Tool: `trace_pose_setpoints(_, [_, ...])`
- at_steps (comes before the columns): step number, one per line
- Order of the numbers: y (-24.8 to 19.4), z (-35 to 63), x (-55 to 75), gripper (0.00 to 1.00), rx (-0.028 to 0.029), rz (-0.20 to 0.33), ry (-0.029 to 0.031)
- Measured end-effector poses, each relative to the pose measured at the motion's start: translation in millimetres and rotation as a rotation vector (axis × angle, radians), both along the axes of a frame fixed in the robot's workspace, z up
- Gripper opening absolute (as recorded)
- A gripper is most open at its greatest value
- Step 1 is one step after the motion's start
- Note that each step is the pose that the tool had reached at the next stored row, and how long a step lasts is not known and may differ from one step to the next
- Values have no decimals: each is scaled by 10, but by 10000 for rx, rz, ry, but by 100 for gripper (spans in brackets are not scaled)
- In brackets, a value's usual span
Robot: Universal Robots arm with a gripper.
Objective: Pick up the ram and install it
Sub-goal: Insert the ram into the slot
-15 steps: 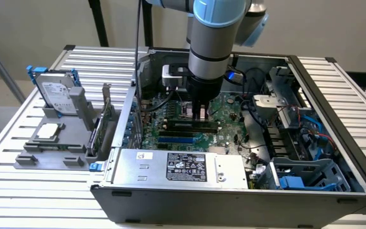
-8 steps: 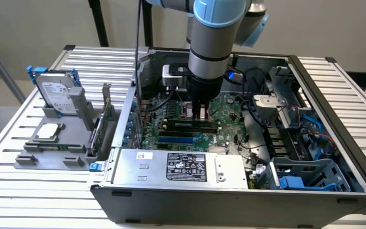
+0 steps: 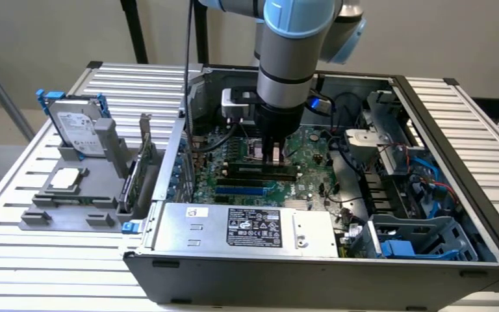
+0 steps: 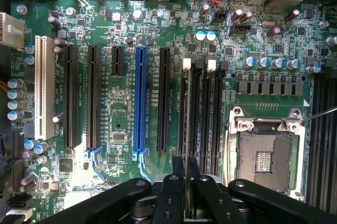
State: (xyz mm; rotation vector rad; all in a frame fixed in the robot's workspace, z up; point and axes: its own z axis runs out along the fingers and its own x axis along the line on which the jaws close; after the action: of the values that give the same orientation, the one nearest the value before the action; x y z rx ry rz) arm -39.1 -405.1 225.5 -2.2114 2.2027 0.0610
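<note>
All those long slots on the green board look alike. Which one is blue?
The long blue slot in the middle of the row. Its neighbours are black, and one slot at the far end is white.

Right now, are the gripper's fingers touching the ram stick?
Touching. The wrist view shows the gripper closed on the ram, its thin edge pinched between the fingers, above the memory slots.

Even, soft daylight fills the open computer case [image 3: 457, 214] around my gripper [image 3: 275, 156], the slatted table [image 3: 24, 214] bright and faintly washed out. Beneath my fingers [image 4: 171, 195] the motherboard [image 4: 121, 103] reads crisp and evenly lit, while they loom dark and slightly blurred, with pale glare beside them and shadow far off
</note>
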Motion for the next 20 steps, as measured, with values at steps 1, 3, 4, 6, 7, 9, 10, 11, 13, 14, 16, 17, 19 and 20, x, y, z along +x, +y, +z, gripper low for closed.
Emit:
trace_pose_setpoints(1, [0,-1,0,14,0,-1,0])
trace_pose_setpoints(3, [0,-6,2,14,0,-1,0])
trace_pose_setpoints(4, [0,-7,3,14,0,-1,0])
trace_pose_setpoints(6, [0,-10,3,14,1,-1,-1])
trace_pose_setpoints(7, [0,-13,3,14,2,-1,-1])
trace_pose_setpoints(9, [0,-18,3,14,1,-1,0])
trace_pose_setpoints(10, [0,-22,3,14,1,0,0])
trace_pose_setpoints(11, [0,-25,3,14,1,0,0])
trace_pose_setpoints(13, [0,-33,3,14,1,-1,0])
trace_pose_setpoints(14, [0,-36,3,14,0,0,0])
trace_pose_setpoints(16, [0,-38,3,14,-2,0,1])
trace_pose_setpoints(17, [0,-39,3,14,-2,-1,1])
trace_pose_setpoints(19, [0,-40,3,14,0,-1,0])
trace_pose_setpoints(20, [1,-41,3,15,1,-1,0])
